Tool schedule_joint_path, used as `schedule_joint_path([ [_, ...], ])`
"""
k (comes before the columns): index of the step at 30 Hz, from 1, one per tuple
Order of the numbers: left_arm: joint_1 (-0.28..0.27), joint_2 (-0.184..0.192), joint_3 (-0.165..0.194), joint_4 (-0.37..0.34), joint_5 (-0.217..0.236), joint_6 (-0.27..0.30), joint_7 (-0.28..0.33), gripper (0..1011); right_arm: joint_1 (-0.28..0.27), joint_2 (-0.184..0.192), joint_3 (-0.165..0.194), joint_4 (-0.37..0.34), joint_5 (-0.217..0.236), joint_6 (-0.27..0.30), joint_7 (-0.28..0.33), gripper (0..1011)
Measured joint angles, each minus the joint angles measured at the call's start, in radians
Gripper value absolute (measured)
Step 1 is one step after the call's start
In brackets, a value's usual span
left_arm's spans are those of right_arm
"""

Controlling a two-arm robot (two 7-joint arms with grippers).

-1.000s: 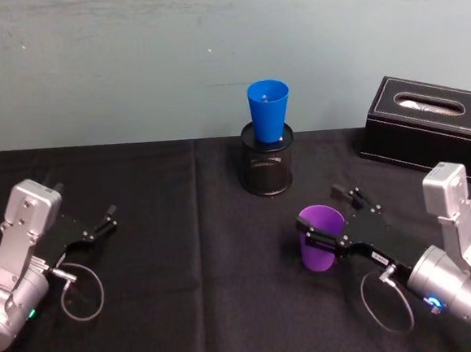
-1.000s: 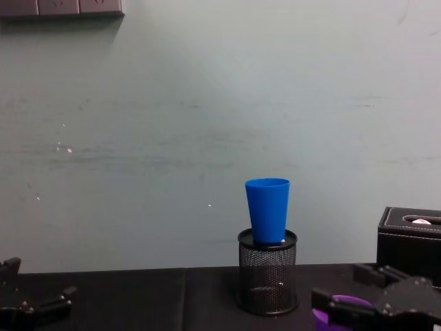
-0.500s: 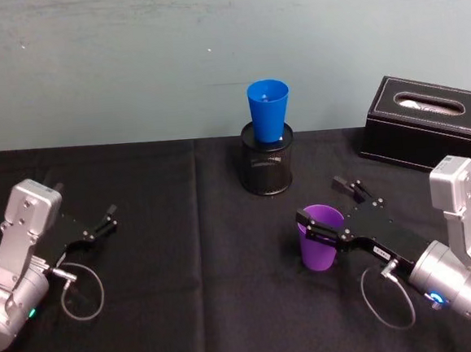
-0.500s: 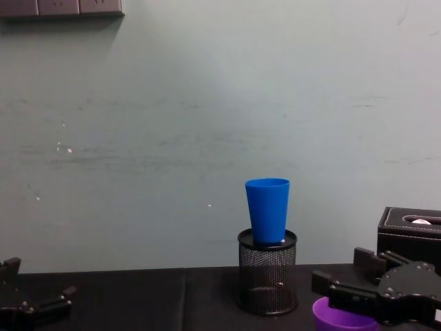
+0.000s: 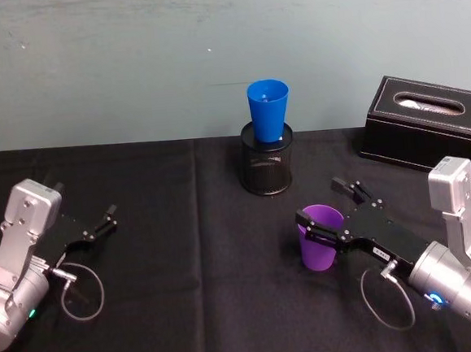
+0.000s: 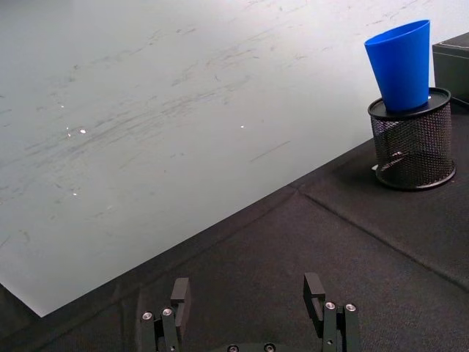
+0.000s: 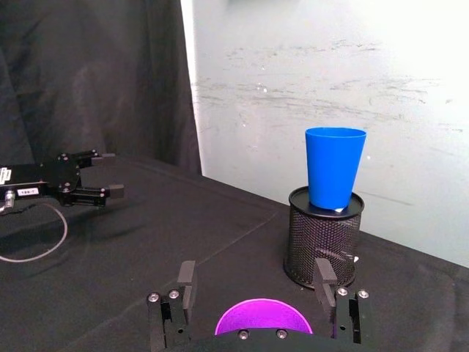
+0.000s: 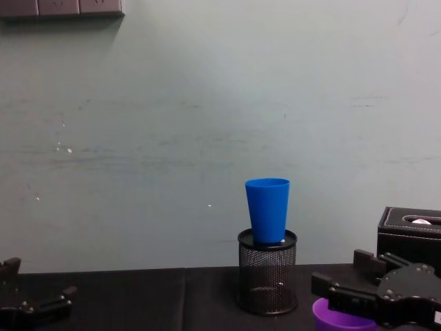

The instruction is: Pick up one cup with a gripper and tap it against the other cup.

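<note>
Purple cup [image 5: 322, 236] now upright, right hand [image 5: 329, 209] spread wide above it; blue cup [image 5: 268, 111] on mesh holder [image 5: 267, 168]

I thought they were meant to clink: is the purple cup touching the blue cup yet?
Apart. In the head view the purple cup stands on the cloth well in front of the blue cup, which sits up on a black mesh holder, with bare cloth between.

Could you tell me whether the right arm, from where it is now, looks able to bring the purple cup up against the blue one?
Probably yes. The right gripper is open above the purple cup, and bare black cloth lies between it and the blue cup, which stands raised on the mesh holder, so a lift is needed.
</note>
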Motion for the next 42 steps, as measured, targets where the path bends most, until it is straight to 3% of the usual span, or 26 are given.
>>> schedule_joint_path([
  [24,0.000,0.000,0.000,0.000,0.000,0.000,0.000,1011,0.000,-0.003,0.012,0.002,0.008,0.005,-0.020,1003],
  [34,0.000,0.000,0.000,0.000,0.000,0.000,0.000,1011,-0.008,-0.013,0.033,0.003,-0.003,0.007,-0.067,1003],
  [42,0.000,0.000,0.000,0.000,0.000,0.000,0.000,1011,-0.021,-0.031,0.069,0.003,-0.025,0.008,-0.126,1003],
])
